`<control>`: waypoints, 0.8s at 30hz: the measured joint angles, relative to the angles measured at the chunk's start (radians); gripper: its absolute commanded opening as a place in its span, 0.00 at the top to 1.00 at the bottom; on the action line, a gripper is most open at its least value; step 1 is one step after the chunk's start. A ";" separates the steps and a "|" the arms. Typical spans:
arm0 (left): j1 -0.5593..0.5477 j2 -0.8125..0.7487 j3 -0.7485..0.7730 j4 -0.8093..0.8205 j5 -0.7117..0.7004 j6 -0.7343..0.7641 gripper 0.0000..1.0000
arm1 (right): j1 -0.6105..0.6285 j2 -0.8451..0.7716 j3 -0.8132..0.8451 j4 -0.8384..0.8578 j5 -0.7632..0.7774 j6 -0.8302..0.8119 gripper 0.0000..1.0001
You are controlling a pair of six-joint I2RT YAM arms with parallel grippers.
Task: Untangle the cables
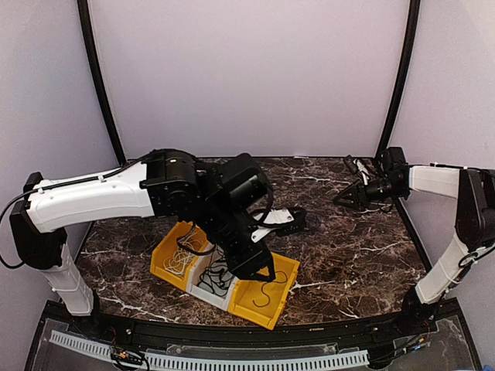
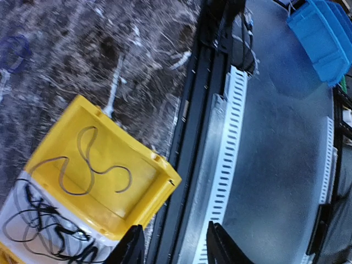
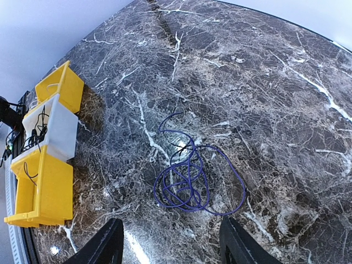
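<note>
Ahead of right fingers [image 3: 107,247], purple cable [image 3: 184,190], apart

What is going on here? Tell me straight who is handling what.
Nothing is gripped at this moment. The left gripper hovers with open fingers by the yellow bin, which holds one loose dark cable. Beside it, the white bin holds a black tangle that is not yet undone. The right gripper, also open, hangs over a purple cable coiled on the marble table.
</note>
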 measured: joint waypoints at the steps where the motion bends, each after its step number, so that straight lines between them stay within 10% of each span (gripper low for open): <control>1: -0.002 -0.018 0.018 0.015 -0.055 -0.010 0.56 | 0.000 0.003 0.000 0.000 -0.001 0.000 0.39; 11: 0.086 0.034 0.046 0.011 -0.464 -0.145 0.63 | 0.000 0.012 0.000 -0.003 -0.003 0.000 0.39; 24: 0.130 0.114 -0.039 0.101 -0.424 -0.216 0.66 | 0.000 0.019 0.000 -0.007 -0.002 -0.002 0.39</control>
